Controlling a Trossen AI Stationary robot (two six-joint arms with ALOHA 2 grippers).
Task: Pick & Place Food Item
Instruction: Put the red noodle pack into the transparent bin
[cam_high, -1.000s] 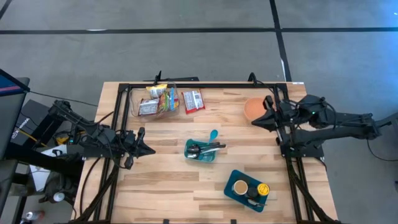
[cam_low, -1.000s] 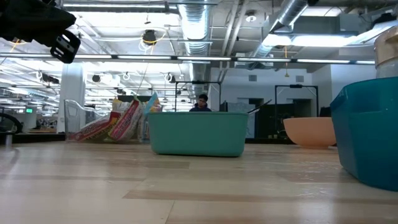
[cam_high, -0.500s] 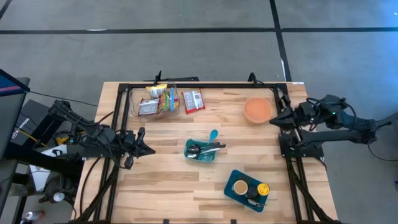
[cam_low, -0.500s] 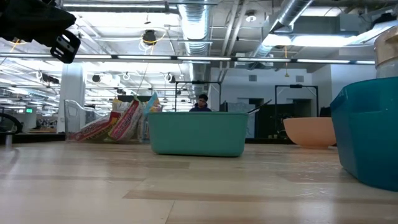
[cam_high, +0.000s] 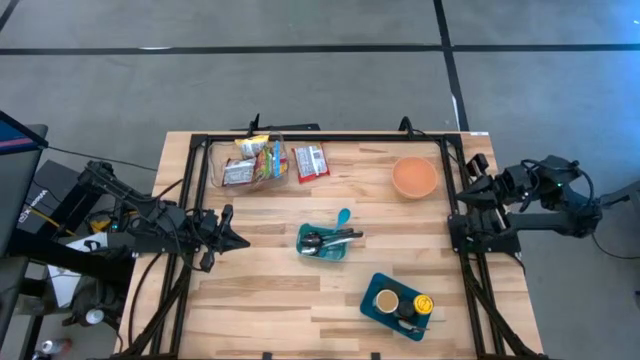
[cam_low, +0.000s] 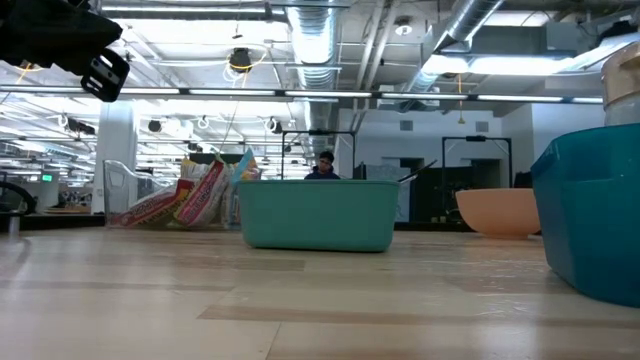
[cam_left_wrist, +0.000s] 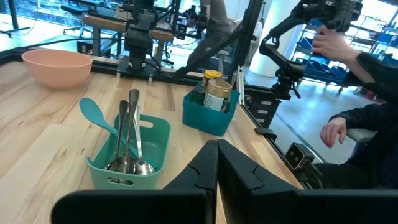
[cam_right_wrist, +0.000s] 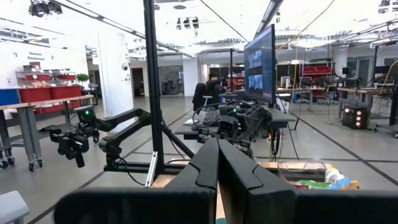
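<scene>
The food items are snack packets: a heap in a clear bin (cam_high: 252, 160) at the far left, also in the low view (cam_low: 185, 200), and a red packet (cam_high: 311, 162) flat on the wood beside the bin. An orange bowl (cam_high: 414, 177) stands at the far right. My right gripper (cam_high: 467, 189) is shut and empty, level at the table's right edge, just right of the bowl; its wrist view (cam_right_wrist: 217, 155) looks past the table into the room. My left gripper (cam_high: 240, 243) is shut and empty at the left side, pointing at a teal utensil bin (cam_left_wrist: 127, 152).
The teal utensil bin (cam_high: 325, 241) with spoons stands mid-table. A second teal bin (cam_high: 397, 301) with jars stands near the front right. A black frame rail (cam_high: 320, 137) runs round the table. A person's hands (cam_left_wrist: 336, 127) show beyond the table's front edge.
My right gripper has drawn back from above the orange bowl toward the table's right edge, staying shut and empty. The bowl now shows whole. My left arm has kept still.
</scene>
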